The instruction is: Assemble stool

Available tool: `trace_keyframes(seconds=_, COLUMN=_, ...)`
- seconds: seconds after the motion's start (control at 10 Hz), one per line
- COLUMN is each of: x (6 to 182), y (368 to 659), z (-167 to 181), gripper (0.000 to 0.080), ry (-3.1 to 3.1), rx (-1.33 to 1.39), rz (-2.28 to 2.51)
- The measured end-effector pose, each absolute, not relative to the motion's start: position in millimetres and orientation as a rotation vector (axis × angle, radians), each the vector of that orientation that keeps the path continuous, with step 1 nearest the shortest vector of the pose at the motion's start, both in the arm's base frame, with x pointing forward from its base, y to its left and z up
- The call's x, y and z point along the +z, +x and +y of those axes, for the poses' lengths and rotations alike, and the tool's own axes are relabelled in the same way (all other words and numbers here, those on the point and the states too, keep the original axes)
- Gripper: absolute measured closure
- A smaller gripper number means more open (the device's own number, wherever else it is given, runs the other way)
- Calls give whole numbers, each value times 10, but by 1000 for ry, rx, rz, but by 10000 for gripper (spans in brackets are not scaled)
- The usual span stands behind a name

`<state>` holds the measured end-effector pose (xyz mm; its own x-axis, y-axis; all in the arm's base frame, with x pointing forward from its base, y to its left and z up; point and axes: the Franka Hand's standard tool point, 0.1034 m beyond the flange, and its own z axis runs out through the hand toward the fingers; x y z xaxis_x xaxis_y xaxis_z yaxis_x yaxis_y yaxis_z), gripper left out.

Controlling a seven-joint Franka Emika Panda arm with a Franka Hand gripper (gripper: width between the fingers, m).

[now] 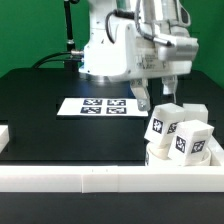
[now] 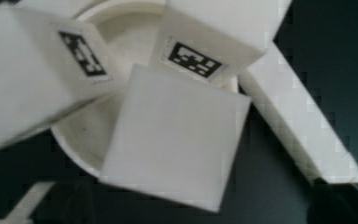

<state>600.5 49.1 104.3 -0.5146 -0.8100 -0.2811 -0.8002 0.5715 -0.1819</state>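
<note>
Right now the stool parts are bunched in the near corner on the exterior view's right, pushed up against the long white border rail (image 1: 100,178) that runs along the front of the black table (image 1: 40,110). The round seat disc (image 1: 185,162) lies flat at the bottom of the heap, and the legs (image 1: 178,128) stand or lean on and around it, their black-and-white tags facing outward; I can count two tagged blocks from the side. From the wrist view the seat disc (image 2: 91,160) shows as a curved white rim with one leg (image 2: 172,140) lying tilted across its hollow and a tagged one (image 2: 211,55) just beyond it. I'd guess the corner is used as a stop, so the pieces brace against the rails instead of sliding. The gripper (image 1: 163,88) hangs just above the pile, its jaws spread apart with nothing between them, touching none of the parts as far as I can tell. Farther back, toward the middle, the marker board (image 1: 98,105) lies flat, well apart from the parts.
</note>
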Motion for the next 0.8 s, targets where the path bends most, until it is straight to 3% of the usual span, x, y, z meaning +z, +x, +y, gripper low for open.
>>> trace_keyframes(seconds=0.3, x=1223, y=6076, z=447, gripper=152, ry=-1636, rx=-109, rz=2246)
trace_keyframes(seconds=0.8, x=1192, y=6061, z=492, gripper=151, ry=-2321, rx=-215, rz=1653)
